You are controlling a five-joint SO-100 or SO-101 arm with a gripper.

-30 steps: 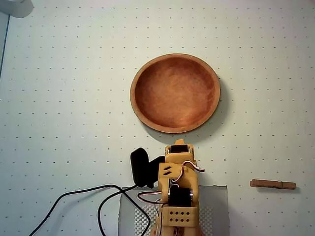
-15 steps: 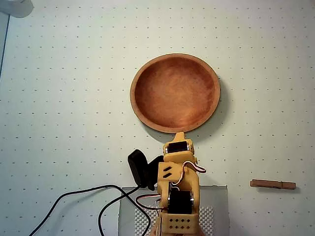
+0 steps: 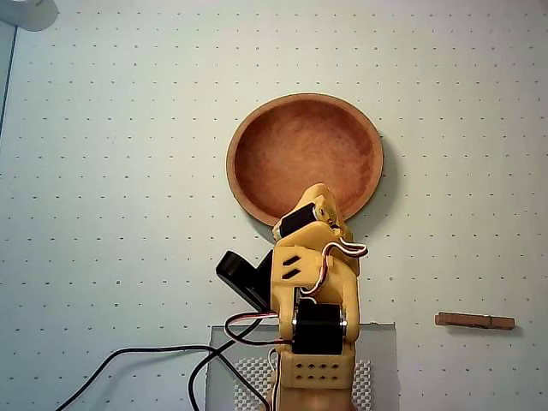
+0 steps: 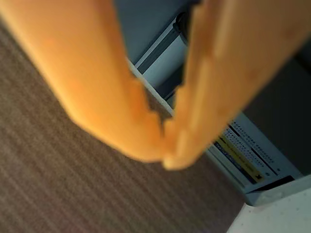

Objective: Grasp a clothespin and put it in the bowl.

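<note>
The wooden clothespin [image 3: 475, 321] lies flat on the dotted white mat at the right, well apart from the arm. The reddish-brown bowl [image 3: 291, 145] sits at the middle of the mat and holds nothing. My yellow arm is folded up, and the gripper [image 3: 321, 201] sits over the bowl's near rim in the overhead view. In the wrist view the gripper [image 4: 165, 145] fills the frame, its two orange fingertips [image 4: 141, 141] touch, and nothing is between them. Neither the clothespin nor the bowl shows in the wrist view.
Black cables [image 3: 137, 355] run from the arm's base to the lower left. A clear base plate [image 3: 381, 342] lies under the arm. A white object [image 3: 30, 13] sits in the top left corner. The wrist view shows brown flooring [image 4: 58, 184] and a shelf [image 4: 248, 155].
</note>
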